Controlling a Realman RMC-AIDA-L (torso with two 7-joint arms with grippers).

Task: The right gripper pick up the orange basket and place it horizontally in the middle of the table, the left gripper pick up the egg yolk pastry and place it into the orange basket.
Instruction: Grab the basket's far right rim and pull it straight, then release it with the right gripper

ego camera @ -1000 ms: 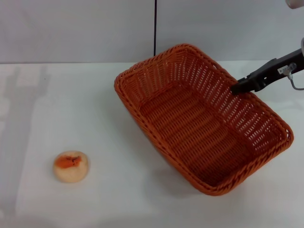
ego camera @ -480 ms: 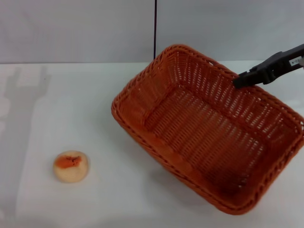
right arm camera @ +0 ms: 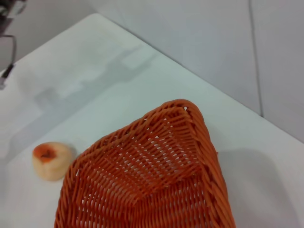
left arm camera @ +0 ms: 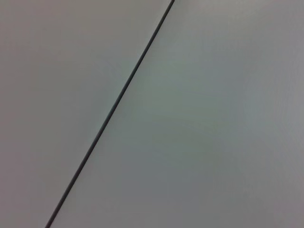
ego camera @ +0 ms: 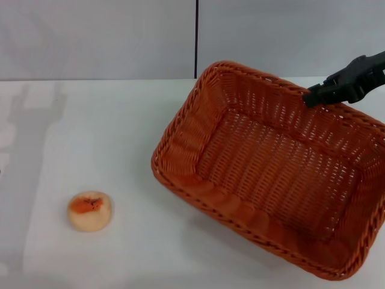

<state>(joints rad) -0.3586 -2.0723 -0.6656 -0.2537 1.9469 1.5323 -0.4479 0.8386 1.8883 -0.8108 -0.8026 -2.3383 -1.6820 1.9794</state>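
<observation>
While your right claw (ego camera: 314, 96) sits at the far rim of the orange basket (ego camera: 274, 165), it looks clamped on that braided edge, fingers pinched together on the wicker. You've got the basket tipped, with the near side lower and the open top facing up toward the head camera, and it's lying at a diagonal over the right half of the white bench (ego camera: 90, 132). One corner reaches out well to the left of the claw, and the opposite end runs off the right edge of the head view.

Your egg yolk pastry (ego camera: 90, 211) is sitting on the bench way off to the left of the claw and nearer the robot, well apart from the basket, orange-red patch facing up. From the right wrist camera you can see the basket (right arm camera: 147, 180) corner close up with the pastry (right arm camera: 51, 160) just past its rim on the bench (right arm camera: 118, 80).

Your left claw is open; its wrist camera only shows a plain grey wall (left arm camera: 213, 118) with a dark seam (left arm camera: 114, 107).
</observation>
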